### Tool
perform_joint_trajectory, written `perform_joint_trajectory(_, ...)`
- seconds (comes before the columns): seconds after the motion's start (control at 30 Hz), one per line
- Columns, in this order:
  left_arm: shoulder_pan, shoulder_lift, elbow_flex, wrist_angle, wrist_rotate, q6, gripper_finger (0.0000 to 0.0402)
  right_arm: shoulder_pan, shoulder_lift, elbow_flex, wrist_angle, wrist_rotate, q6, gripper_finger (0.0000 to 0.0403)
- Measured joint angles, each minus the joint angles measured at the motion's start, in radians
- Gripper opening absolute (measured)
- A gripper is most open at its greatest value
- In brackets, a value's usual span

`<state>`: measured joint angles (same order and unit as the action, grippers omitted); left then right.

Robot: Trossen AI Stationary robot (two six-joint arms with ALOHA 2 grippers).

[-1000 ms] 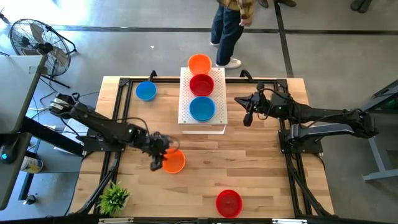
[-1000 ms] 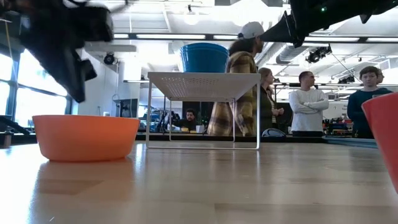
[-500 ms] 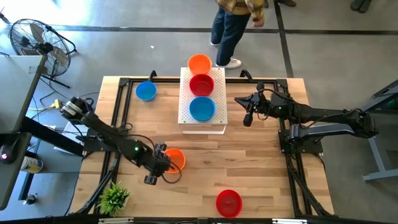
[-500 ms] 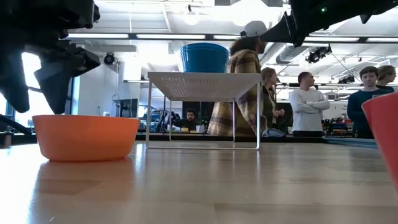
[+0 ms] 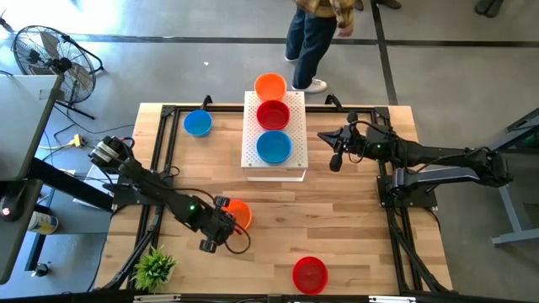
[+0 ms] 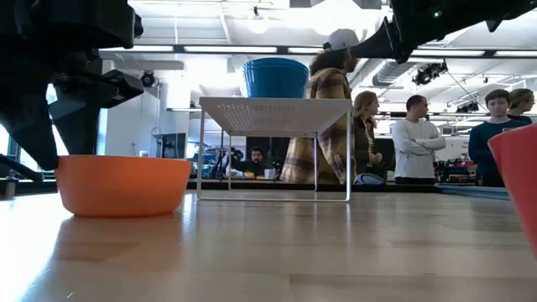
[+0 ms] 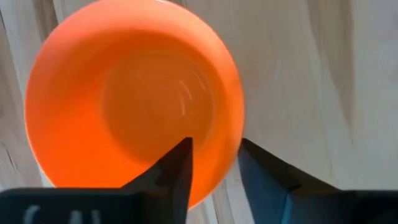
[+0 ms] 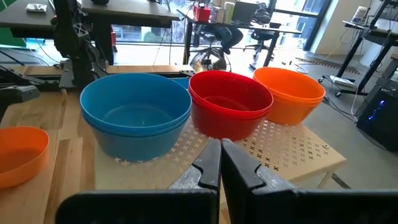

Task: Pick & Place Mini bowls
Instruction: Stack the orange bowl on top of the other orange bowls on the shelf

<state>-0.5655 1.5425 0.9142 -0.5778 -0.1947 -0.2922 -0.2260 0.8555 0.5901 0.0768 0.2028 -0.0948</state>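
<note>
Jaws of my left gripper (image 7: pixel 214 171) stand spread astride the rim of the orange bowl (image 5: pixel 239 215), one finger inside, one outside, at about seven o'clock on the table (image 5: pixel 354 227). I judge this the grasp step; next I should pinch the rim and lift toward the white platform (image 5: pixel 296 158) at twelve, which already carries blue, red and orange bowls. My right gripper (image 8: pixel 219 163) waits beside it, jaws pressed together. From table height the bowl hides only my inside fingertip.
</note>
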Motion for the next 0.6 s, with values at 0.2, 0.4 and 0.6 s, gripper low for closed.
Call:
perform_joint_trajectory(0.2, 0.001, 0.023, 0.000, -0.004, 0.000, 0.000, 0.0070, 0.000, 0.000, 0.000, -0.007, 0.000, 0.000, 0.0000)
perform_joint_trajectory(0.4, 0.001, 0.052, -0.001, -0.021, 0.002, -0.028, 0.0063, 0.000, 0.000, 0.000, -0.010, -0.001, 0.000, 0.0000)
perform_joint_trajectory(0.6, 0.002, 0.052, 0.005, -0.059, 0.002, -0.035, 0.0039, 0.000, 0.000, 0.000, -0.013, -0.001, 0.000, 0.0000)
